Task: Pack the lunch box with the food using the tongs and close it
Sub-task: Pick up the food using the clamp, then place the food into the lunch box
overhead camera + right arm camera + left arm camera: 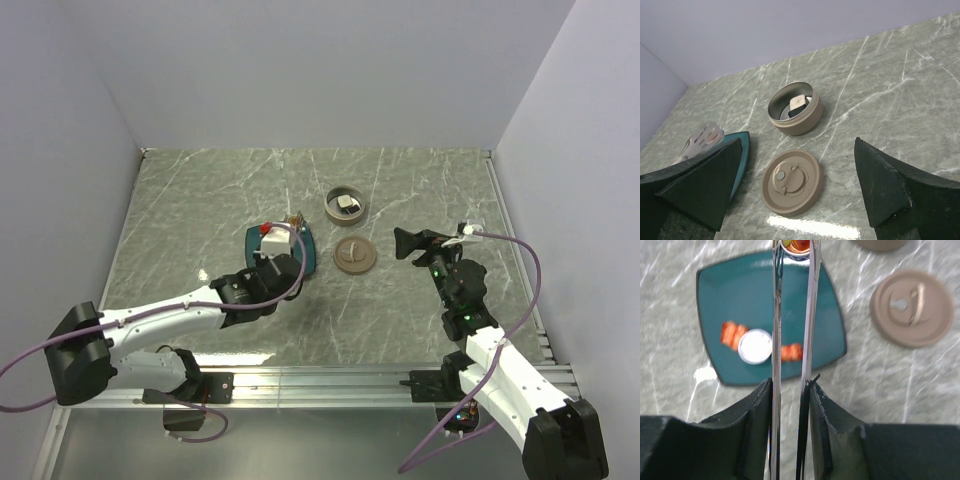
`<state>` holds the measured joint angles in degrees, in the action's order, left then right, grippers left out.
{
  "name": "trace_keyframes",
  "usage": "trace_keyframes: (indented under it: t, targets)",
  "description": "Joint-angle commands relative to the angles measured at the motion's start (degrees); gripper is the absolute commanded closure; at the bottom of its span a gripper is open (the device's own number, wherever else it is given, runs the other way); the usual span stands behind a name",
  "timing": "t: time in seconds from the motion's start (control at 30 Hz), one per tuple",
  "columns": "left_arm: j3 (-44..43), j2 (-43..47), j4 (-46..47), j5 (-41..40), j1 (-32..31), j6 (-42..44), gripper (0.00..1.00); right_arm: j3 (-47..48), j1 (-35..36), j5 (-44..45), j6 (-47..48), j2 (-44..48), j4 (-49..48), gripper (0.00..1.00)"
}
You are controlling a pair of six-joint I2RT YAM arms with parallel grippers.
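In the left wrist view the tongs [811,315] and a food piece [796,245] are cut off by the top edge. From above, the left arm [250,288] hides part of the plate [313,255].

- We see the lunch box [802,125] open, one piece [798,103] inside; lid [791,181] flat beside it;
- tongs [776,340] pinch a roll [797,246] at their tips;
- white round [755,346], orange bits [733,334] on plate [715,290].

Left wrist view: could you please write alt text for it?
The jaws of the left gripper clamp the tongs, whose arms run up the frame to a red-topped food piece between their tips. Below, a teal plate holds a white round and two orange pieces; a tan lid rests on the table at right.
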<state>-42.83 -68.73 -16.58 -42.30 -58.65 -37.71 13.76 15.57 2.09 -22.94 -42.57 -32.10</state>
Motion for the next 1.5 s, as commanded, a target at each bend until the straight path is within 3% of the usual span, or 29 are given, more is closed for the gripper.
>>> trace_keyframes:
  t: [0.0,0.4,1.2,1.47]
  targets:
    - [-4.62,-1.40,6.90,1.69,1.70,4.40,0.73,-0.49,-0.46,0.11,-0.09,0.29,-1.21,0.00]
    - [-17.72,-15.01,15.69,10.57,5.65,15.65,0.73,-0.75,-0.46,0.64,0.00,0.73,-1.04,0.00]
    - [-31.53,-32.69,16.75,19.27,10.75,19.26,0.73,-0.40,-0.54,0.99,0.61,-1.47,-1.92,0.00]
    - [-31.09,-32.43,16.75,17.96,11.19,18.64,0.59,-0.14,-0.54,0.90,0.70,-2.43,-2.36,0.00]
